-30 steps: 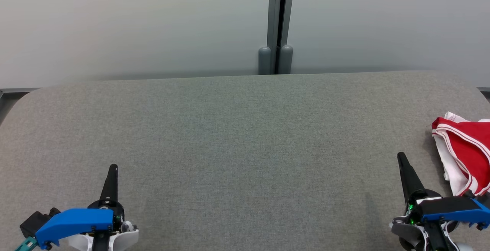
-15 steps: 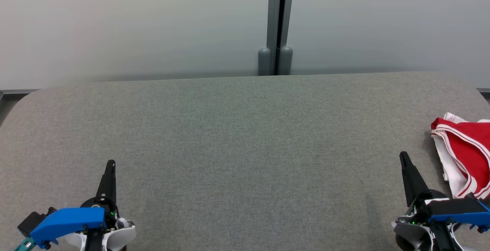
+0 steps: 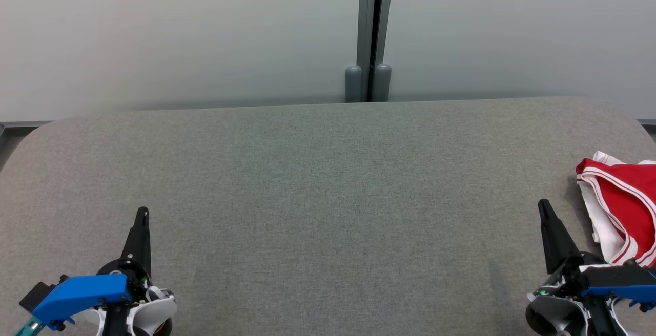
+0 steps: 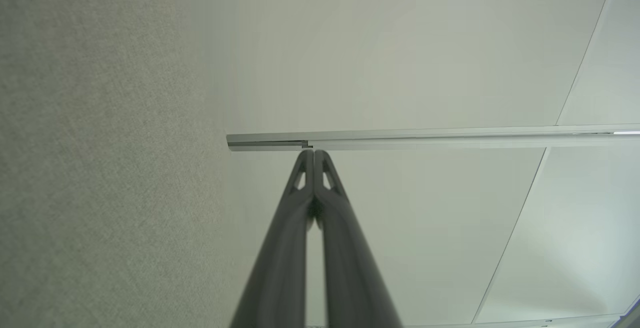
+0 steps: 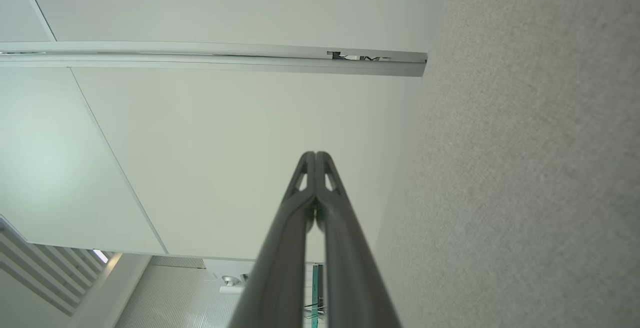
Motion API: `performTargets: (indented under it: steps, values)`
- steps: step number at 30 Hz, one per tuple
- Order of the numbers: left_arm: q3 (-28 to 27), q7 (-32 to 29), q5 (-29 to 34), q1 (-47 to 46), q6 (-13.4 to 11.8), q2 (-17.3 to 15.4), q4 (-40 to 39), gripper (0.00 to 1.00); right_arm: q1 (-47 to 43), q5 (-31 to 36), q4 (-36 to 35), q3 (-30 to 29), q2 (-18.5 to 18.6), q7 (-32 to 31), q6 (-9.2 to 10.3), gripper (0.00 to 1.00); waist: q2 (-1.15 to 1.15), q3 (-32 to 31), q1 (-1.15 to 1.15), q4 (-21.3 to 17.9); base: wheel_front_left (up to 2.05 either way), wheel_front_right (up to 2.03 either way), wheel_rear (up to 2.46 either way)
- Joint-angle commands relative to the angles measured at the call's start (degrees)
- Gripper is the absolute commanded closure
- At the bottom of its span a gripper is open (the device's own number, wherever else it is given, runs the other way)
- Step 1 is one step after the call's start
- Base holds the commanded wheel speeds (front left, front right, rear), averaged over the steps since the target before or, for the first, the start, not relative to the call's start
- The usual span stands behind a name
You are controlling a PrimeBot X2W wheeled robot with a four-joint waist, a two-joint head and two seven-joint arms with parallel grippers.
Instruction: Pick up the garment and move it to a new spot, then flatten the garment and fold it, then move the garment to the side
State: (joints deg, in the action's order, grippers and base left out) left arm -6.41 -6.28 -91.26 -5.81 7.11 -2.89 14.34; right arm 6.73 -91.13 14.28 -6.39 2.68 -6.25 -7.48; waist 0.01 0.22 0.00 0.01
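The garment (image 3: 622, 205) is red with white trim and lies folded at the right edge of the grey padded table (image 3: 318, 187), partly cut off by the picture's edge. Just left of it, low at the right, my right gripper (image 3: 544, 206) is shut and holds nothing. At the lower left my left gripper (image 3: 142, 214) is shut and empty as well. In the left wrist view the left gripper (image 4: 313, 154) has its two dark fingers pressed together against the pale wall. The right gripper (image 5: 315, 155) looks the same in the right wrist view.
A pale wall rises behind the table, with a grey vertical post (image 3: 369, 34) at its middle. The table's rounded corners show at far left and far right.
Both grippers have risen a little in the head view. The garment has not moved on the table.
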Motion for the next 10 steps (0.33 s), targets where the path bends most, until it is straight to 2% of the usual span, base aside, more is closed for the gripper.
performTargets:
  steps: [1,10]
  values:
    - [-0.1,-0.3,-0.8,-0.7,0.6,0.0,-0.5,1.0,-0.9,-0.9,-0.4,-0.2,0.4,-0.4,-0.02,1.0,-0.01,0.0,0.0,0.0,0.0,0.0,0.0]
    - [-0.2,-0.5,-1.2,-0.7,0.6,0.0,-0.5,1.0,-0.9,-1.4,-0.5,-0.3,0.4,-0.5,-0.02,1.0,-0.01,0.0,0.0,0.0,0.0,0.0,0.0]
